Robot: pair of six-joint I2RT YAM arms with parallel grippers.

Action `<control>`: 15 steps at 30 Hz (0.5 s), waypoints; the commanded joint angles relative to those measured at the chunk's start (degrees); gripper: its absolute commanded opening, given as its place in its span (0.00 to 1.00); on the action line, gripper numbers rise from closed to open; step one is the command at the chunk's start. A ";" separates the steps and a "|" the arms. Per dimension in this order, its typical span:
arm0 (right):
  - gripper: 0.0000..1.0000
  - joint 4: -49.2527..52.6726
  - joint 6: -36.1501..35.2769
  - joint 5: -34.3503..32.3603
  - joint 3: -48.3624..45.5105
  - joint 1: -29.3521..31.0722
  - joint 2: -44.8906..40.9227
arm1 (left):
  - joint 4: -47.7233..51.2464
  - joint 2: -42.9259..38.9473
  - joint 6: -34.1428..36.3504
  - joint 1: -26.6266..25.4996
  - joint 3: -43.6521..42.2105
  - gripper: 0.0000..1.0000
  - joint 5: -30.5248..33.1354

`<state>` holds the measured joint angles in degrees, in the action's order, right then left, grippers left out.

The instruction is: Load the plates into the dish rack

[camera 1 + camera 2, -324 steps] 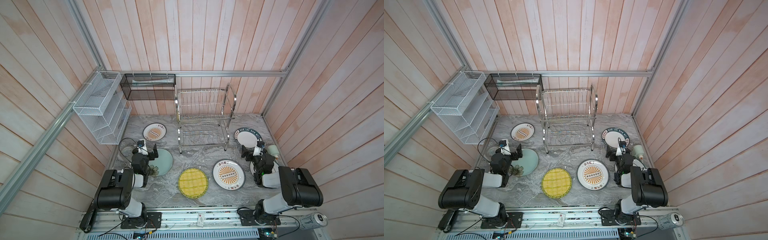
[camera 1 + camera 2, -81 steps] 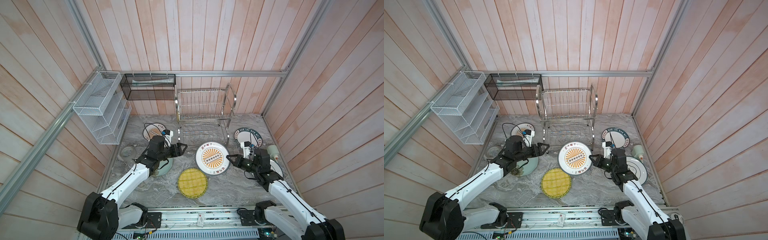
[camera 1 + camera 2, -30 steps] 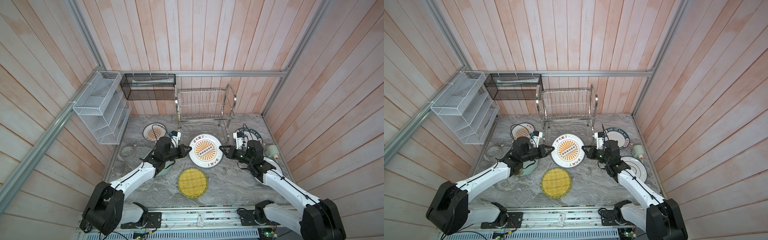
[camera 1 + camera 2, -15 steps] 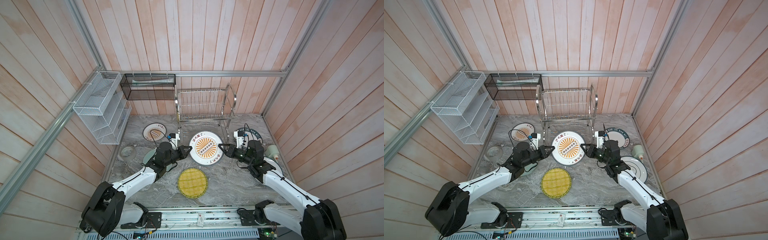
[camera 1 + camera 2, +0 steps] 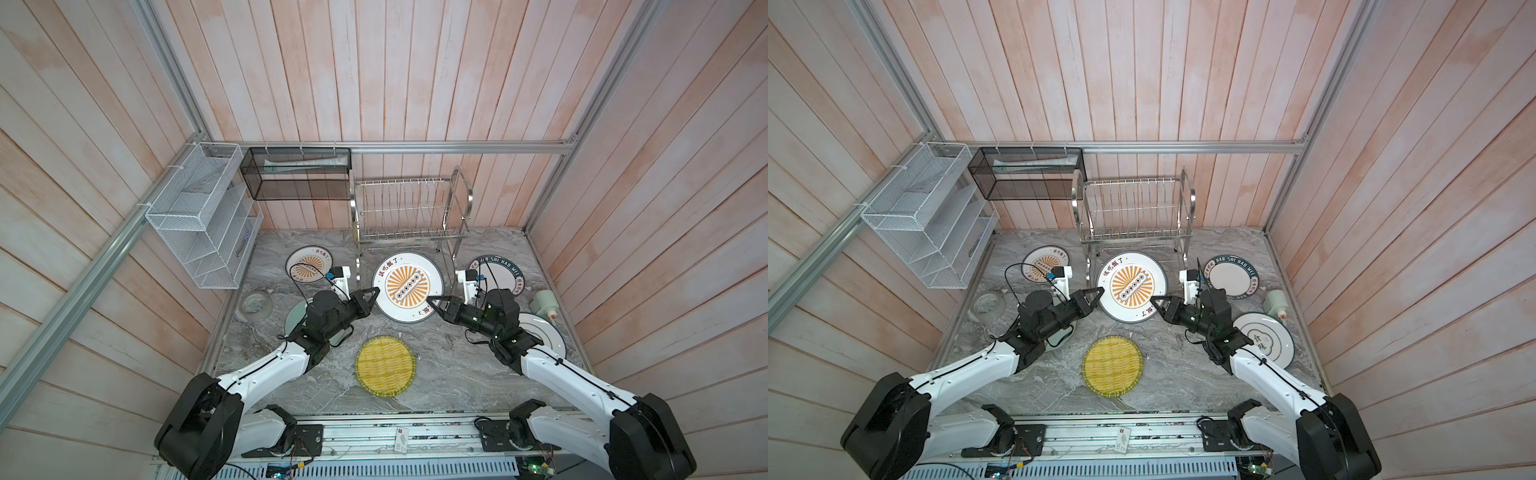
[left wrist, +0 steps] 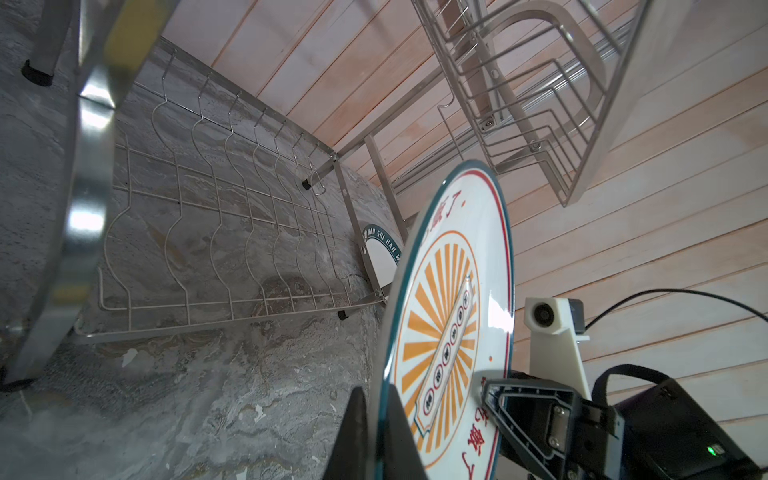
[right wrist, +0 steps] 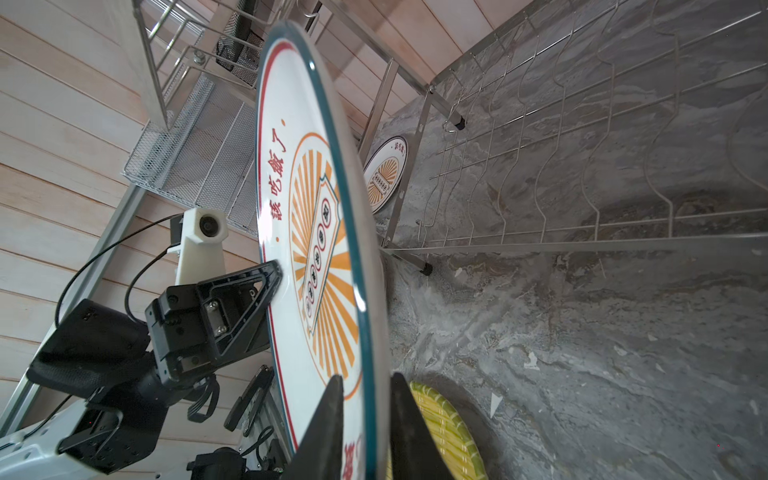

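A white plate with an orange sunburst [image 5: 407, 286] [image 5: 1131, 286] hangs tilted just in front of the dish rack [image 5: 409, 216] [image 5: 1136, 208]. My left gripper [image 5: 376, 293] [image 6: 376, 395] is shut on its left rim. My right gripper [image 5: 428, 300] [image 7: 368, 378] is closing on its lower right rim. On the table lie a second sunburst plate [image 5: 308, 264], a yellow woven plate [image 5: 385, 368], a plate with a lettered green rim [image 5: 498, 274] and a cloud-outline plate [image 5: 1264, 338]. A pale green plate [image 5: 293, 320] is mostly hidden under my left arm. No plate stands in the rack.
A grey tape roll [image 5: 255, 304] lies at the table's left edge. At the right edge lies a pale bottle [image 5: 544, 301]. A white mesh organizer [image 5: 199, 232] and a black mesh basket [image 5: 297, 178] hang on the walls beside the rack.
Held in my left gripper, the sunburst plate has moved a little farther back toward the rack over the last second. Before that the right gripper alone had lifted it from the table.
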<state>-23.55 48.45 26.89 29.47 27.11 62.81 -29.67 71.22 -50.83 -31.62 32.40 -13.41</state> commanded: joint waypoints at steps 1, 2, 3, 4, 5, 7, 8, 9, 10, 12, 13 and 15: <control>0.19 -2.48 0.65 -2.16 0.13 0.40 0.91 | -4.35 -1.29 -0.08 -0.53 -0.07 0.00 0.26; 0.17 -2.45 0.52 -2.36 0.36 0.40 1.10 | -4.33 -1.34 0.07 -0.56 0.07 0.00 0.08; 0.16 -2.54 0.36 -2.46 0.57 0.40 1.34 | -4.10 -1.27 0.16 -0.71 0.16 0.00 -0.01; 0.15 -2.37 0.29 -2.58 0.98 0.40 1.44 | -4.00 -1.26 0.29 -0.80 0.28 0.00 -0.13; 0.15 -2.24 0.07 -2.65 1.28 0.35 1.60 | -3.93 -1.24 0.38 -0.89 0.29 0.00 -0.14; 0.13 -2.20 -0.18 -2.79 1.68 0.39 1.83 | -3.95 -1.20 0.37 -1.08 0.24 0.00 -0.23; 0.12 -2.37 -0.17 -2.77 1.85 0.40 2.00 | -3.98 -1.18 0.38 -1.10 0.29 0.00 -0.13; 0.11 -2.46 -0.21 -2.72 1.93 0.36 2.04 | -3.96 -1.17 0.34 -1.17 0.24 0.00 -0.13; 0.09 -2.44 -0.19 -2.72 2.07 0.37 2.08 | -3.98 -1.21 0.38 -1.17 0.22 0.00 -0.06; 0.06 -2.55 -0.20 -2.62 2.11 0.40 2.10 | -3.90 -1.13 0.46 -1.25 0.23 0.00 0.03; 0.04 -2.62 -0.28 -2.57 2.12 0.40 2.05 | -3.95 -1.12 0.47 -1.24 0.38 0.00 -0.06; 0.00 -2.57 -0.32 -2.55 2.13 0.40 1.85 | -3.65 -0.85 0.72 -1.28 0.56 0.00 -0.31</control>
<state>-24.97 50.78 25.06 30.17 27.22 64.40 -29.89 71.22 -49.47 -32.36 32.38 -12.62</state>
